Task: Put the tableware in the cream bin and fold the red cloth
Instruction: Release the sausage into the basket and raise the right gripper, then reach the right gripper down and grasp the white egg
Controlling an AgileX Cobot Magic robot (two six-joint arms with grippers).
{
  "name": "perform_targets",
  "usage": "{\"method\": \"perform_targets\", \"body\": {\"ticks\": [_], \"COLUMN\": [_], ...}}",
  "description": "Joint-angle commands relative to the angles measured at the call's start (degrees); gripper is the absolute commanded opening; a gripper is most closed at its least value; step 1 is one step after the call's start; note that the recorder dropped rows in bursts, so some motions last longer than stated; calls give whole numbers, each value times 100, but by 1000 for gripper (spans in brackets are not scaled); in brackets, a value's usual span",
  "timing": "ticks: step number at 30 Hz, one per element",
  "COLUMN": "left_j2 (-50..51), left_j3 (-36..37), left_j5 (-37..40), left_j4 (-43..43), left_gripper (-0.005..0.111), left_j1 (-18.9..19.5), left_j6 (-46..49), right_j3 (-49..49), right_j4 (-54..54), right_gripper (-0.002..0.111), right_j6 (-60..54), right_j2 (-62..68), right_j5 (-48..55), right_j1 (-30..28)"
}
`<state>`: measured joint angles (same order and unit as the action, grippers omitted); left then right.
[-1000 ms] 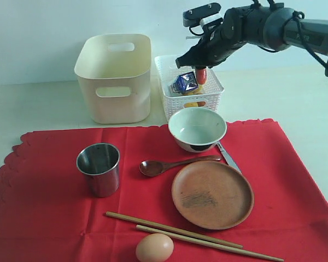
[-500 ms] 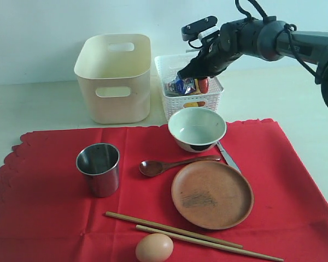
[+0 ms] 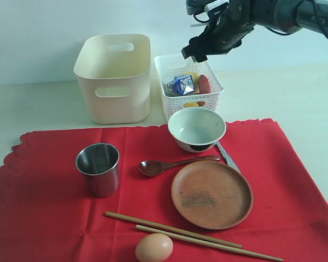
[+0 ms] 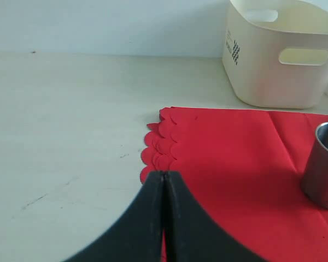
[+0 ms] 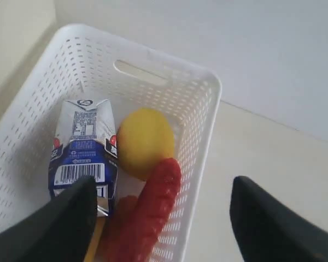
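Observation:
On the red cloth (image 3: 54,218) stand a steel cup (image 3: 98,168), a white bowl (image 3: 197,128), a brown plate (image 3: 212,194), a dark wooden spoon (image 3: 172,165), a metal knife (image 3: 227,156) partly under the bowl, and chopsticks (image 3: 191,236). The cream bin (image 3: 113,78) stands behind the cloth, and nothing shows inside it. My right gripper (image 3: 194,52) hangs open above the white basket (image 3: 187,87), holding nothing. In its wrist view the open right gripper (image 5: 164,218) is over a sausage (image 5: 147,210). My left gripper (image 4: 164,177) is shut and empty at the cloth's scalloped edge (image 4: 158,142).
The white lattice basket holds a blue-white carton (image 3: 180,84), a lemon (image 5: 145,142) and the sausage (image 3: 204,83). An egg (image 3: 153,248) lies on the cloth at the front by the chopsticks. Bare table (image 3: 284,93) lies to the right of the basket.
My right gripper lowered the sausage into the white basket, opened and let it go, then rose above the basket. The left gripper has not changed.

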<state>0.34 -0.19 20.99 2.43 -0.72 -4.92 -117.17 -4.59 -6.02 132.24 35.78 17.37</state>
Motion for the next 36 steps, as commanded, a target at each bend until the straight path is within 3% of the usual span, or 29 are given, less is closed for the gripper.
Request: {"method": "perform_targets", "body": {"ticks": [1, 9, 23, 30, 36], "left_j2": [-34, -34, -34, -34, -34], "left_j3": [19, 19, 19, 19, 19], "left_j5": [-73, -73, -73, -73, -73], "left_j4": [-17, -17, -17, -17, -17], "left_gripper": [0, 0, 0, 0, 0], "left_j1": [18, 18, 18, 18, 18], "left_j6": [17, 17, 17, 17, 17], "right_j3": [-59, -59, -36, 96, 1087], "right_j4": [-29, 39, 1457, 2253, 2249], "right_gripper": [67, 62, 59, 59, 59], "right_j6": [-57, -231, -829, -1071, -1363], "right_j2": [-436, -995, -1563, -1729, -2302], "right_j5": [650, 1802, 3385, 3418, 3418], "right_j1": [-20, -8, -8, 37, 492]}}
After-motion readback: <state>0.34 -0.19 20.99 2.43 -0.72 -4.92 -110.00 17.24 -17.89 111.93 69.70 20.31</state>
